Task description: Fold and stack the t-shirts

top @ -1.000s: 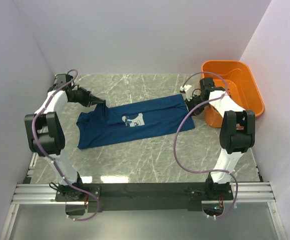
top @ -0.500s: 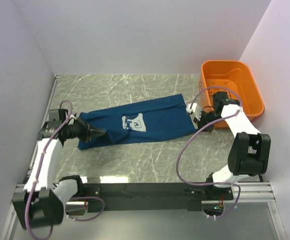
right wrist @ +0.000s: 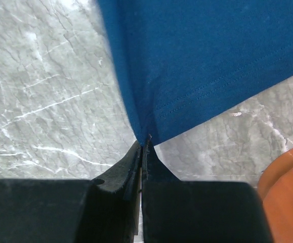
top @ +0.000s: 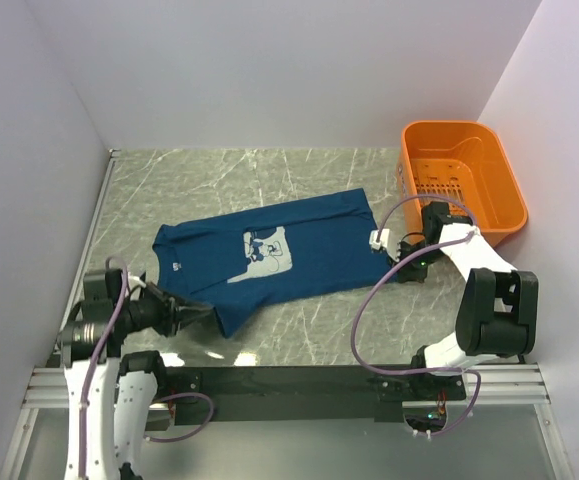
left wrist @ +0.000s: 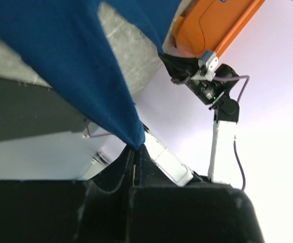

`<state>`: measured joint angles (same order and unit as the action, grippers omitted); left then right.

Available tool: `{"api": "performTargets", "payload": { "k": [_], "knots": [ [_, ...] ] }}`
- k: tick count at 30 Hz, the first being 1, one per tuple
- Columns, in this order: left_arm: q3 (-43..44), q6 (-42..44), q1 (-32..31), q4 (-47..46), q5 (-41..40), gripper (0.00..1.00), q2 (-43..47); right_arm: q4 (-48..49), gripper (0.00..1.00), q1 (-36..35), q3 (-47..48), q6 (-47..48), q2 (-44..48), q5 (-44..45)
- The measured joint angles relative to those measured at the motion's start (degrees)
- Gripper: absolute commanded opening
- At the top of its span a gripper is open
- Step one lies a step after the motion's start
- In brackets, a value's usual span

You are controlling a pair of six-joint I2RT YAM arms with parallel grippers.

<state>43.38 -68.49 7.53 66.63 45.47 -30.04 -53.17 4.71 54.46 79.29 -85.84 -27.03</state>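
A dark teal-blue t-shirt (top: 299, 245) with a pale grey chest print (top: 265, 252) lies spread across the middle of the marble table. My left gripper (top: 207, 316) is shut on the shirt's near left corner; in the left wrist view the cloth (left wrist: 80, 66) hangs from the closed tips (left wrist: 135, 148). My right gripper (top: 397, 266) is shut on the shirt's near right hem corner; in the right wrist view the hem (right wrist: 207, 66) runs into the closed tips (right wrist: 146, 139).
An orange plastic basket (top: 489, 165) stands at the back right, close behind the right arm. White walls close in the left, back and right sides. The black rail (top: 289, 385) with the arm bases runs along the near edge.
Both grippers have pulled their shirt corners toward the near edge. The left arm swung from the back left to the front left, and the shirt has opened out wider.
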Motion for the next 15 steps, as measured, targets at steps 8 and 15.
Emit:
{"api": "performTargets", "payload": {
  "k": [8,15],
  "knots": [
    [-2.64,-6.10,0.00,8.26,1.90,0.01,8.63,1.22,0.00,1.29,-0.59,1.92,0.37,0.42],
    [-2.38,-7.85,0.00,9.68,2.29,0.01,8.66,0.94,0.00,1.73,-2.08,5.31,0.57,0.61]
  ]
}}
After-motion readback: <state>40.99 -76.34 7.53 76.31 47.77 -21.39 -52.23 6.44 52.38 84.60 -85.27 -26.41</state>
